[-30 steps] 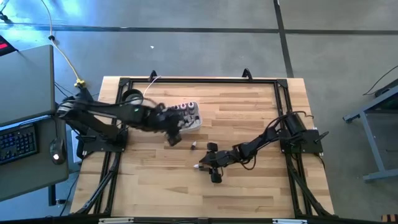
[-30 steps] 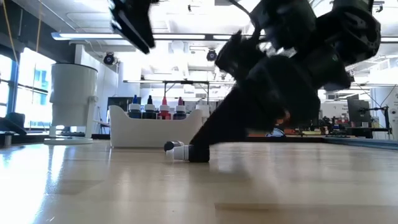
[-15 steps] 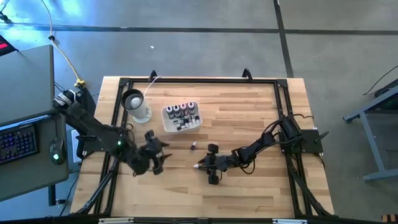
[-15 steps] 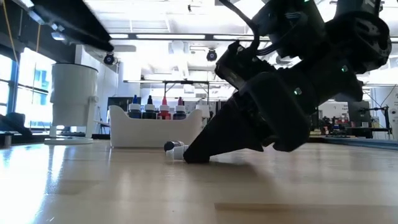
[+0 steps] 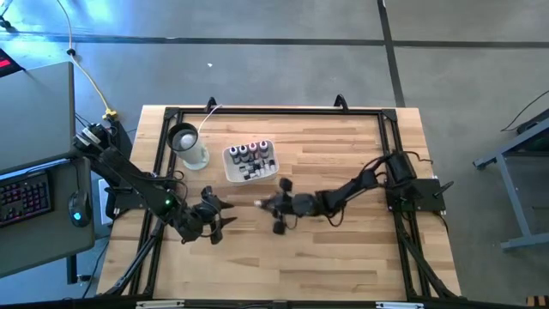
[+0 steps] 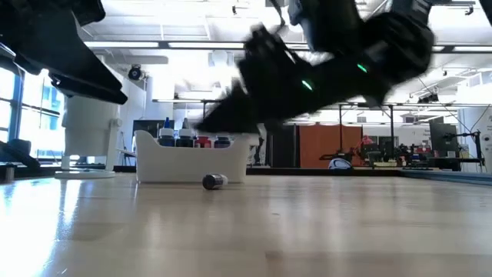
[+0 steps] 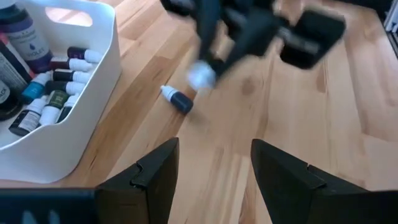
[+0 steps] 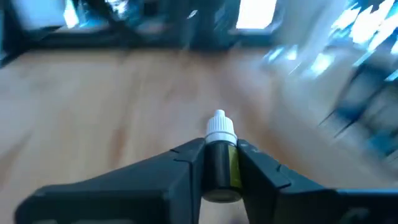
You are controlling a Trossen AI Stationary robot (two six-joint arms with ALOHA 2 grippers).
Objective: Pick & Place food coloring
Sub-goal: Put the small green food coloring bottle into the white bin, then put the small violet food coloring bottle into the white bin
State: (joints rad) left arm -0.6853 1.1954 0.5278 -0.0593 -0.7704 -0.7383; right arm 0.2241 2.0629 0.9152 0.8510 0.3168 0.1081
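The right claw [image 8: 219, 177] is clenched on a small dark bottle [image 8: 219, 163] with a white cap, which stands out past the fingertips. In the high view this claw [image 5: 264, 204] sits over the middle of the counter [image 5: 343, 257], just in front of the white tray [image 5: 231, 174], its arm stretching back toward the right edge. In the low view the right arm is a dark blurred mass above the tray [image 6: 192, 161].

A second bottle [image 7: 176, 99], dark with a white cap, lies on its side on the counter, near the tray's [image 7: 74, 134] front corner; the low view shows it [image 6: 213, 181] lying just in front of the tray.

More bottles [image 7: 56, 93] fill the tray, some standing, some lying.

The left claw [image 7: 211, 168] is released, its fingers [image 7: 155, 171] spread wide apart. It [image 5: 214, 225] hovers over the front left part of the counter, left of the right claw and well apart from the tray.

A white cup [image 5: 190, 148] stands just left of the tray.
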